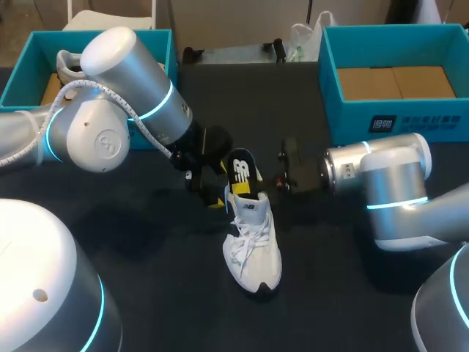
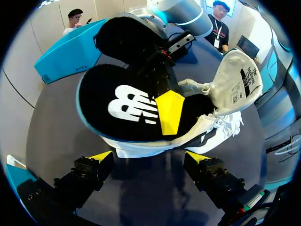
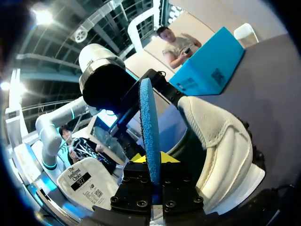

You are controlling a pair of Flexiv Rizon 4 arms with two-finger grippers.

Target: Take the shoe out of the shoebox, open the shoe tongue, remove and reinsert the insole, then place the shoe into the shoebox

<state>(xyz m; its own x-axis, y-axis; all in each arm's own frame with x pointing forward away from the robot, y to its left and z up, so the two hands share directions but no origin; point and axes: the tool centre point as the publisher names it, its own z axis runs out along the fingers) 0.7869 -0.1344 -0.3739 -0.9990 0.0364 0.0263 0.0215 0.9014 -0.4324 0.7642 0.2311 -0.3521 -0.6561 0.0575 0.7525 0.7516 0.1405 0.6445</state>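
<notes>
White shoe (image 1: pixel 253 246) on dark table (image 1: pixel 146 242), toe toward camera, black insole (image 1: pixel 242 176) sticking up from its heel. Left gripper (image 1: pixel 211 192) sits just left of the insole, right gripper (image 1: pixel 283 174) just right. Teal boxes at the far corners: left shoebox (image 1: pixel 18 77), right shoebox (image 1: pixel 352 117).

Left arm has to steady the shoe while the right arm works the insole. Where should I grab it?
Probably take the shoe by its heel, low on both sides, coming in from behind it. The left gripper sits open beside that end, which looks narrow enough to fit between the fingers. The opening above is taken up by the insole, clamped in the right gripper.
</notes>
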